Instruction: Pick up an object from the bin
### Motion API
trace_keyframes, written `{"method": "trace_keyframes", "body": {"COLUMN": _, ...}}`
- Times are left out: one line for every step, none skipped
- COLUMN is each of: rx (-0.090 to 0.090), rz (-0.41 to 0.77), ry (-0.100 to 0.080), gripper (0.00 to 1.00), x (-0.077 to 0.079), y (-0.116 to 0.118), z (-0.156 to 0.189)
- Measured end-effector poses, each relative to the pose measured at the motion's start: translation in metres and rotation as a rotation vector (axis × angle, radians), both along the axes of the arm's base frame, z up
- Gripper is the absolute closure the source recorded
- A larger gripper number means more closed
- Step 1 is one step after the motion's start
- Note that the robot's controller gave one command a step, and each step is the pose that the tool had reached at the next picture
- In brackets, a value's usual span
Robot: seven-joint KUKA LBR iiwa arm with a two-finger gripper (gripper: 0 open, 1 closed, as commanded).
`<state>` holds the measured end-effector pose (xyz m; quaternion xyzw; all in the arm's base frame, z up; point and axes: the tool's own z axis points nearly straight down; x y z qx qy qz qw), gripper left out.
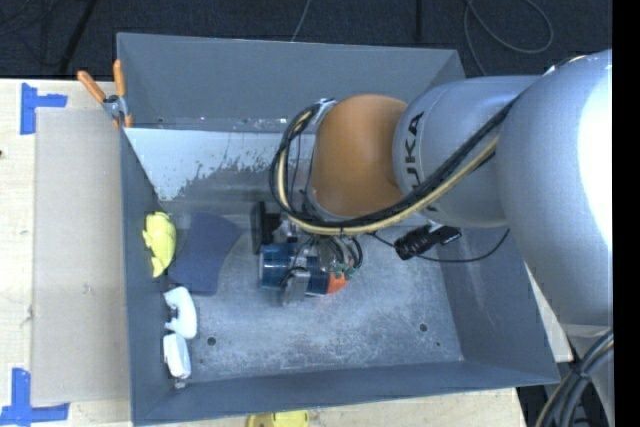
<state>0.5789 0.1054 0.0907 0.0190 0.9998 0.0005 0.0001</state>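
Observation:
My gripper (292,255) is down near the floor in the middle of the bin, mostly covered by the arm's wrist. The shiny blue thing (274,268) is part of it, and right under it sits a small orange-red piece (336,283); whether that is gripped is hidden. A dark blue flat pad (201,251) lies just left of the gripper, a short gap apart.
A yellow crumpled thing (158,243) rests against the left wall beside the pad. A white plastic thing (179,327) lies in the front left corner. The arm and its orange wrist cover hang over the bin's right and back half.

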Motion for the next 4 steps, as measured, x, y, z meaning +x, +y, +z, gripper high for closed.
{"method": "trace_keyframes", "body": {"rx": 0.0, "rz": 0.0, "ry": 0.001, "gripper": 1.0, "x": 0.0, "y": 0.0, "z": 0.001}}
{"method": "trace_keyframes", "body": {"rx": 0.0, "rz": 0.025, "ry": -0.005, "gripper": 1.0, "x": 0.012, "y": 0.001, "z": 0.041}}
{"method": "trace_keyframes", "body": {"rx": -0.002, "rz": 0.006, "ry": 0.012, "gripper": 1.0, "x": 0.006, "y": 0.0, "z": 0.064}}
{"method": "trace_keyframes", "body": {"rx": 0.001, "rz": -0.024, "ry": -0.01, "gripper": 1.0, "x": 0.012, "y": 0.002, "z": 0.271}}
